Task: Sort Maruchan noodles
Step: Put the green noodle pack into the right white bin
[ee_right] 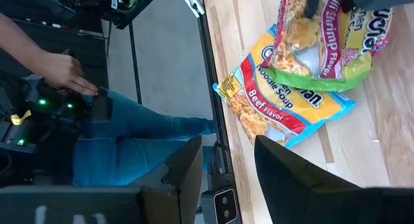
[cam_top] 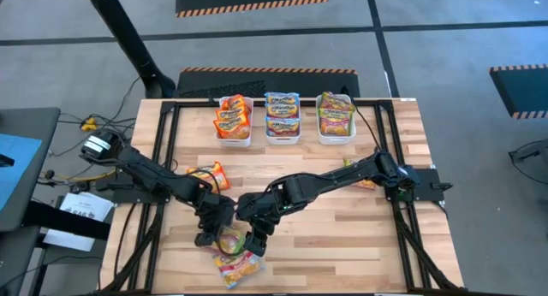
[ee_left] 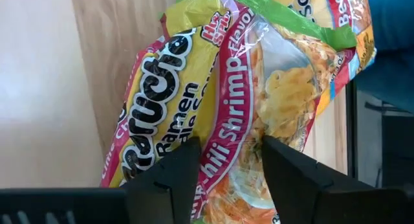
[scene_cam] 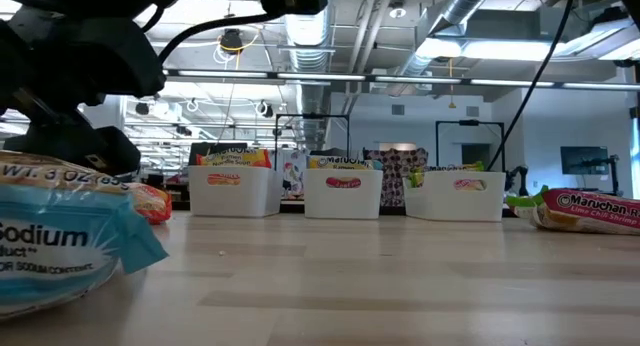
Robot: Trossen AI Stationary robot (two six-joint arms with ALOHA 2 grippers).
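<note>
At six o'clock on the table point(cam_top: 360, 236), near the front edge, your two grippers are meeting over a small heap of noodle packets. Your left gripper point(cam_top: 216, 230) is coming in from nine o'clock and is pressing down on the green-and-pink shrimp packet point(ee_left: 213, 101); its fingers point(ee_left: 165, 179) are standing partly open with the wrapper lying between them, though you cannot tell from these views whether they are actually pinching it. Your right gripper point(cam_top: 257, 242) is reaching in from three o'clock, hovering just beside the heap with its jaws partly open and nothing between them. Under the shrimp packet, a blue-edged beef packet point(ee_right: 284, 104) is lying flat, close to the table's front edge.

At twelve o'clock, three white bins point(cam_top: 283, 129) are sitting in a row, each holding stacked packets. One loose orange packet point(cam_top: 210, 175) is lying at about nine o'clock, and another packet point(cam_top: 358, 172) is peeking out beside your right arm at three o'clock. Beyond the front edge, a person's hand point(ee_right: 61, 72) is resting on a controller.
</note>
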